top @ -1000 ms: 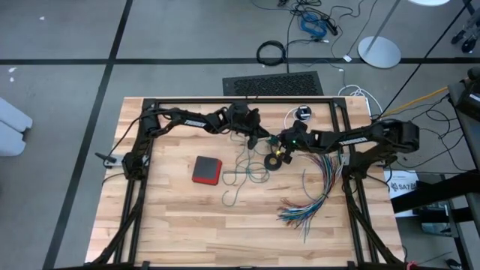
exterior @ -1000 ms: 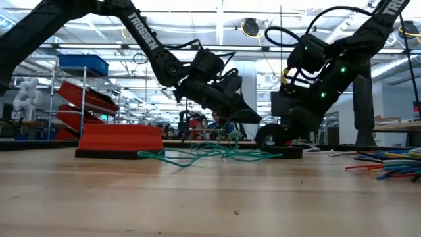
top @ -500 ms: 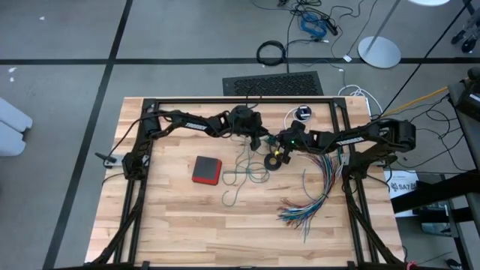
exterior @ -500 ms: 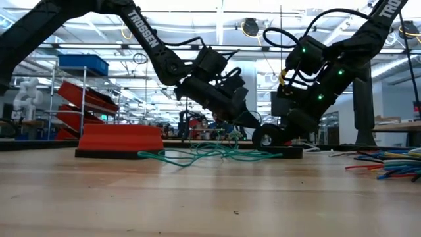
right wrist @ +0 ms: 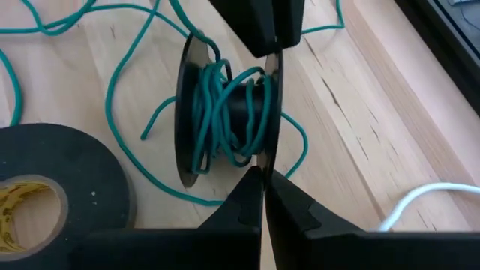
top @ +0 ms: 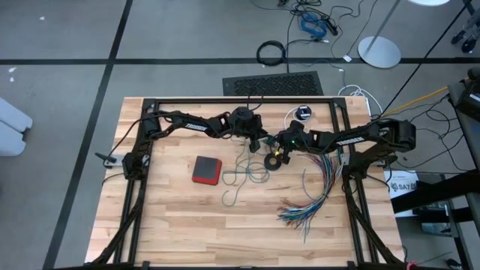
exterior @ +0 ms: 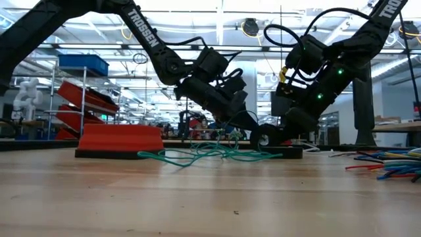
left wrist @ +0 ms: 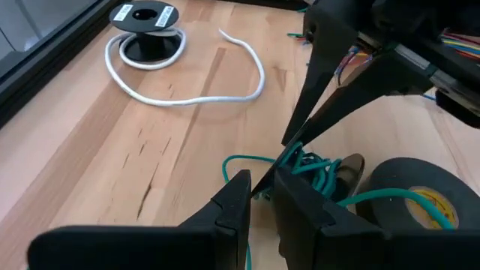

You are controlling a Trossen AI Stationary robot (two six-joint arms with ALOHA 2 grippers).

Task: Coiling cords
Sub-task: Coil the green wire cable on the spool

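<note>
The teal-green cord (right wrist: 217,112) is partly wound on a small spool (right wrist: 251,112) that sits between the two end effectors near the middle of the counter (top: 187,217). The rest of it trails loose across the wood.

The right end effector (right wrist: 264,171) is closed, its fingers pinched together on the thin rim of one spool flange. The left end effector (left wrist: 262,184) meets the same flange at the opposite edge. Its fingers stand narrow, apparently nipping that rim, though cord strands crowd the gap.

In the high view, the left end effector is at 9 o'clock from the spool and the right at 3 o'clock, both equally close. The spool's axis seems to run roughly 12 to 6, so any winding must turn around that line while one side holds the flange steady.

Just beside the spool at about 5 o'clock lies a black tape roll (right wrist: 52,180), close enough to snag the cord or block the right arm. The loose teal strands spread towards 7 o'clock, with a red box (top: 206,169) beyond them at 8 o'clock.

A fanned bundle of multicoloured wires (top: 311,196) lies farther off at 4 to 5 o'clock. The white cord (left wrist: 187,96) curls away from its black-and-white reel (left wrist: 145,19) at 1 o'clock, untouched but close to the right arm.
</note>
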